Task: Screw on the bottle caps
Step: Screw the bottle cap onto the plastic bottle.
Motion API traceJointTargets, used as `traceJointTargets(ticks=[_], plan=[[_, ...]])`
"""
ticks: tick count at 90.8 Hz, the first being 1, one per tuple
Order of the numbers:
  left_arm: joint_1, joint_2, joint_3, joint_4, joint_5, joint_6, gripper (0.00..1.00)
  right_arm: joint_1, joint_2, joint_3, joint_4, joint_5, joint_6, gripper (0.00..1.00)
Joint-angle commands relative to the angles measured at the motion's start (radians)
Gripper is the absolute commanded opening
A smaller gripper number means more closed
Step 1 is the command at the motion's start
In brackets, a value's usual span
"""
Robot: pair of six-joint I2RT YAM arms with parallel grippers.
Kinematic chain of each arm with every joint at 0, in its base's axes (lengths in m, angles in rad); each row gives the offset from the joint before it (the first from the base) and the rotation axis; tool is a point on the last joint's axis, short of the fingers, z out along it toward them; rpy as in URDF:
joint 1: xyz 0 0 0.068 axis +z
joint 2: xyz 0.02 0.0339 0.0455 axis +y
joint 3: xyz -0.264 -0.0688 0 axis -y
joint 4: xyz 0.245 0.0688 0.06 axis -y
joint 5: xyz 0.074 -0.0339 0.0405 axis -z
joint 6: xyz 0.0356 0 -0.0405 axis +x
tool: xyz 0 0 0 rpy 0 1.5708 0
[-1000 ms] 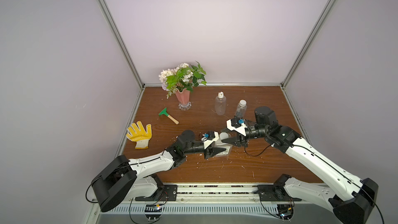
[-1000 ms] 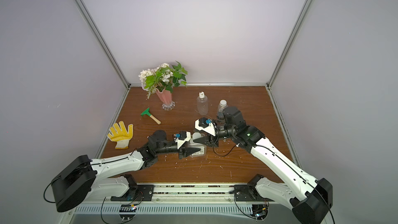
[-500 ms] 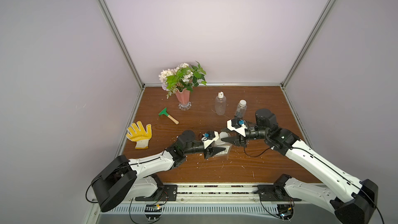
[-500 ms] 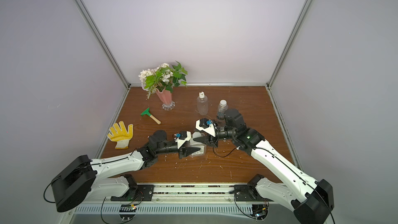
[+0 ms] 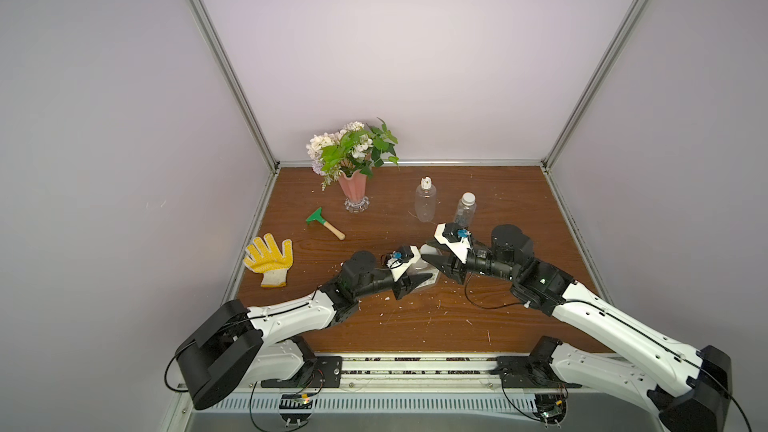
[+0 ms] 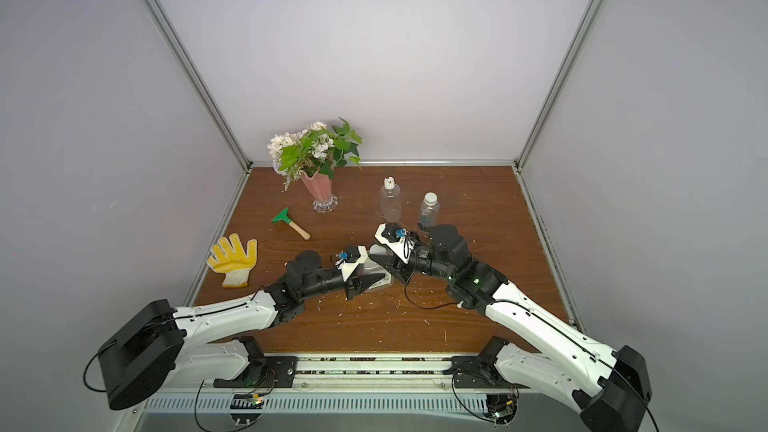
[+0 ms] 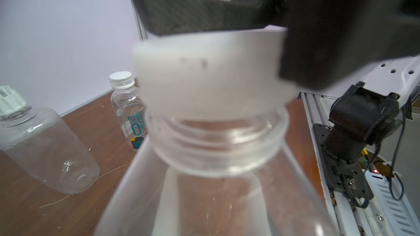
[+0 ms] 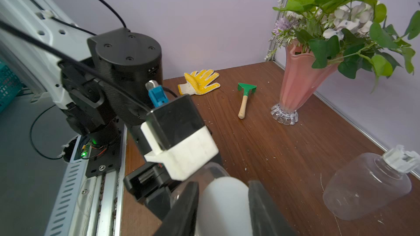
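My left gripper (image 5: 417,281) is shut on the square clear bottle (image 6: 380,280), held low over the front middle of the table. Its own fingers do not show in the left wrist view, where the bottle's threaded neck (image 7: 218,146) fills the picture. A plain white bottle cap (image 7: 209,71) sits on that neck with threads showing below it. My right gripper (image 8: 223,210) is shut on this cap (image 8: 225,200), its black fingers (image 8: 184,210) against both sides. The rounded bottle (image 5: 425,201) and the slim bottle (image 5: 465,209) stand behind, each with a cap on.
A pink vase of flowers (image 5: 353,189) stands at the back left. A green hand rake (image 5: 324,222) and a yellow glove (image 5: 270,259) lie to the left. Small white crumbs litter the wooden table (image 5: 415,326) near the front.
The right gripper's jaws have narrowed onto the cap and its wrist has shifted slightly. The left gripper and the bottle have moved slightly toward the back and turned a little.
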Motion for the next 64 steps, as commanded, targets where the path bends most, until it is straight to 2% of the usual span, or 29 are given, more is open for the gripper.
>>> traceJointTargets(ticks=[1,29,39,49,64], plan=[[0.01,-0.006,0.073,0.175,-0.032,0.008,0.44,0.021,0.012,-0.026,-0.072,0.107,0.061,0.42],[0.009,0.032,0.061,0.173,-0.075,-0.012,0.44,0.028,-0.026,0.075,-0.147,0.099,0.0,0.47],[0.01,0.044,0.053,0.166,-0.084,-0.017,0.44,0.025,-0.076,0.114,-0.17,0.078,-0.036,0.6],[0.011,0.057,0.049,0.161,-0.088,-0.02,0.44,0.016,-0.119,0.136,-0.183,0.004,-0.075,0.72],[0.011,0.071,0.049,0.162,-0.078,-0.022,0.44,-0.023,-0.124,0.155,-0.206,0.011,-0.081,0.73]])
